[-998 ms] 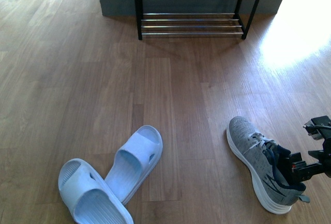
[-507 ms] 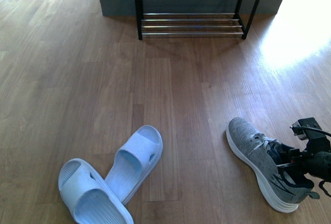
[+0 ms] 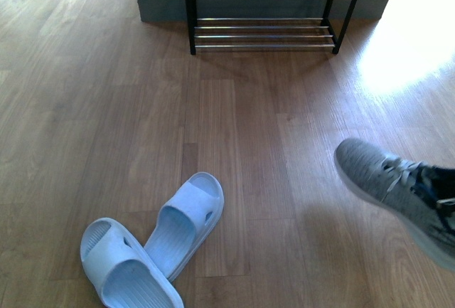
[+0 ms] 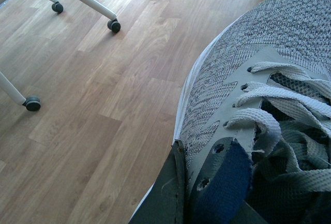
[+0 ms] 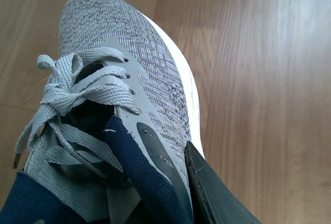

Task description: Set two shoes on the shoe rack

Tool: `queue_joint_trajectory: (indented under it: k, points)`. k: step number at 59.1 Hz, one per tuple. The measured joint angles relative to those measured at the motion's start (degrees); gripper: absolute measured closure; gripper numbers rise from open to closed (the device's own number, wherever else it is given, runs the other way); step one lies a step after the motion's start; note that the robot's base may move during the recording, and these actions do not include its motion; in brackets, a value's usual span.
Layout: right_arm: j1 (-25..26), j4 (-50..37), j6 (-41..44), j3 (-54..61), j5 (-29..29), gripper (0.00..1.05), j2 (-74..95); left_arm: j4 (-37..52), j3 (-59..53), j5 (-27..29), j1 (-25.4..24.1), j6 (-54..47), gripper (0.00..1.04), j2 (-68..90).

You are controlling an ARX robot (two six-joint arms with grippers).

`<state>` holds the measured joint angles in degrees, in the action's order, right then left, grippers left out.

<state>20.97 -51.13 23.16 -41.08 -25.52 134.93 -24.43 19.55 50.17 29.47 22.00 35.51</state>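
Note:
Two grey knit sneakers are held, one in each gripper. In the front view one grey sneaker (image 3: 387, 180) hangs blurred above the floor at the right edge, toe pointing left. My right gripper (image 5: 170, 188) is shut on its side wall near the navy tongue, one dark finger (image 5: 217, 195) outside the sneaker (image 5: 114, 32). My left gripper (image 4: 201, 195) is shut on the other grey sneaker (image 4: 258, 43) at its lace edge; this arm is outside the front view. The black shoe rack (image 3: 264, 9) with chrome rods stands at the far middle, its visible rods bare.
Two pale blue slides (image 3: 186, 219) (image 3: 124, 269) lie overlapping on the wooden floor at the near left. White chair legs on casters (image 4: 115, 26) (image 4: 32, 103) stand near the left arm. A grey wall base (image 3: 160, 6) runs behind the rack.
The sneaker at the right has risen off the floor and shifted right and up. The right gripper, visible on it before, has mostly slipped past the front view's right edge.

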Motion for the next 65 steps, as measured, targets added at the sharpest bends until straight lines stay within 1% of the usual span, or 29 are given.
queue_joint_trajectory:
  k: [10,20,26,31,39,43,49,65]
  points:
    - [2.9,3.5,2.5,7.3,-2.7,1.04,-17.6,0.0,0.0,0.0,0.0,0.0,1.04,0.0]
    - [5.3,10.5,3.7,14.2,-5.7,1.04,-39.7,0.0,0.0,0.0,0.0,0.0,1.04,0.0]
    - [5.4,15.0,4.0,17.3,-7.8,1.04,-51.5,0.0,0.0,0.0,0.0,0.0,1.04,0.0]
    - [5.2,20.7,3.9,20.2,-10.8,1.04,-63.8,0.0,0.0,0.0,0.0,0.0,1.04,0.0]
    - [3.5,31.4,2.5,24.3,-10.7,1.04,-83.8,0.0,0.0,0.0,0.0,0.0,1.04,0.0]
    - [2.8,34.1,1.9,25.8,-10.6,1.04,-92.6,0.0,0.0,0.0,0.0,0.0,1.04,0.0]
    - [2.7,34.3,1.7,25.6,-10.8,1.04,-98.0,0.0,0.0,0.0,0.0,0.0,1.04,0.0]
    - [2.7,34.3,1.3,25.8,-9.9,1.04,-98.2,0.0,0.0,0.0,0.0,0.0,1.04,0.0]
